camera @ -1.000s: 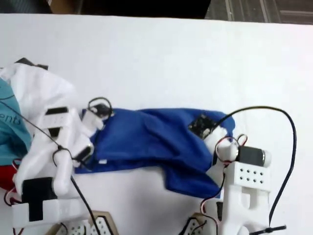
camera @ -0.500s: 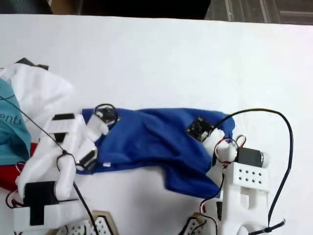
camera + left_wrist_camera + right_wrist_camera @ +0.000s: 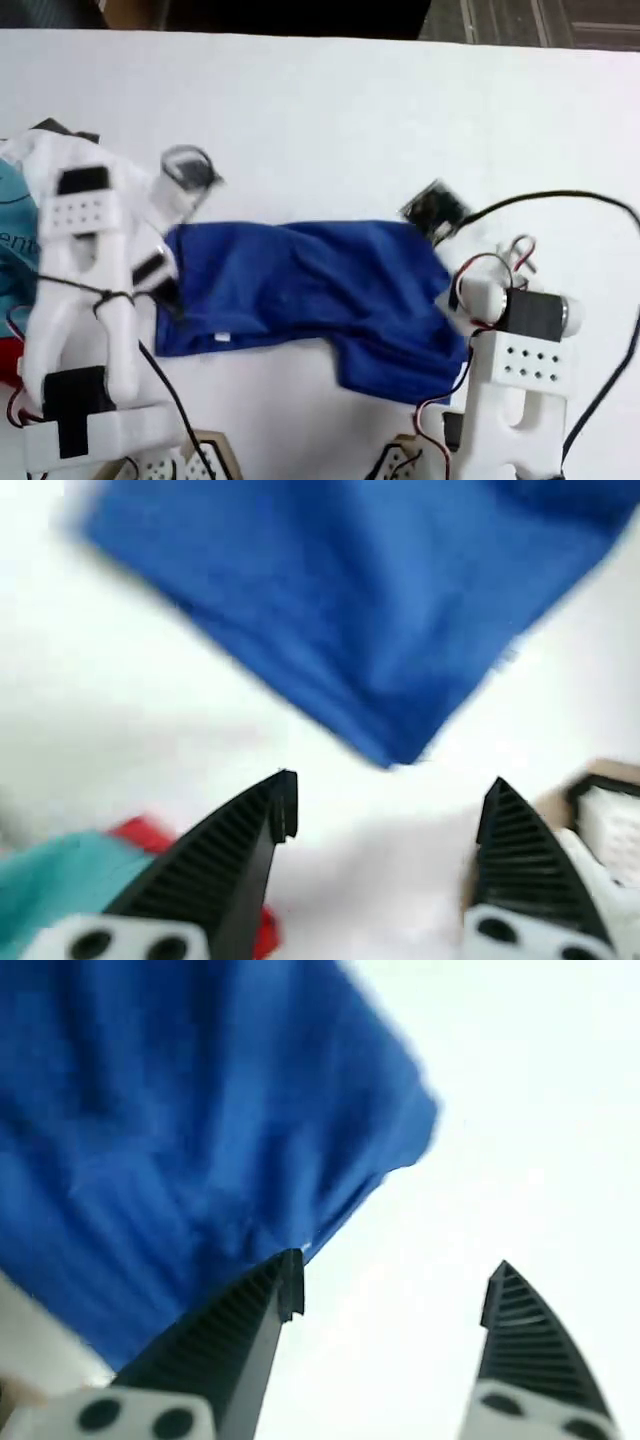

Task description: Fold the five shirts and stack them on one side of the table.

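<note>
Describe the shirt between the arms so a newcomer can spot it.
On the white table, look between the left arm and right arm. The blue shirt lies there alone; the white shirt, teal shirt and red shirt sit bunched at the table's left edge.

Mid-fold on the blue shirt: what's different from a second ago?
Both arms have pulled away from the blue shirt's ends, toward the far side of the table. The left gripper and right gripper are open, nothing between the fingers; neither holds the shirt. The blue shirt lies about where it was, and the white shirt has not moved.
</note>
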Available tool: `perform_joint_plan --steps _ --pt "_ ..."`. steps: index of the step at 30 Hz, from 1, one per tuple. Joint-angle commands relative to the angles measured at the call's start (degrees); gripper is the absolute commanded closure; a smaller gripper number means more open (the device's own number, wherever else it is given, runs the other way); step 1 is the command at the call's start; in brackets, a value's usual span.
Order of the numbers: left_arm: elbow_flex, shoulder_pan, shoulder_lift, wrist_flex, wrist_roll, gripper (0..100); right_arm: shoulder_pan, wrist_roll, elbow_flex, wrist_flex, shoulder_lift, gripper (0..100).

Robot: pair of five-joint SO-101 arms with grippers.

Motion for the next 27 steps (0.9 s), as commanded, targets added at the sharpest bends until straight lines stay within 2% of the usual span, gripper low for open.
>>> perform_joint_plan --steps 1,5,8,13,18,25,27 --pt "-9.1 -0.7 -0.9 -1.2 2.3 70 0.1 -7.5 -3.5 -7.7 0.5 70.4" --pt "-7.9 1.2 2.3 -11.3 13.5 70 0.1 -12.5 -4.0 -15.3 10.9 70.4" --pt "-7.9 3.8 9.8 -14.9 17.7 70 -0.9 -14.4 -5.2 -18.9 22.4 70.4" --pt "-11.8 5.7 24.9 -18.5 21.9 70 -3.1 -18.0 -15.0 -18.9 40.0 70.4" --pt "-22.4 5.7 38.2 -16.4 23.5 70 -3.9 -20.7 -28.2 -16.0 54.7 70.4" --pt "-37.7 5.4 53.9 -6.2 23.3 70 -4.4 -20.8 -43.0 -7.5 73.9 70.7" --pt "-42.2 5.4 57.4 -3.1 23.3 71 -4.3 -20.7 -47.0 -4.6 78.3 75.5"
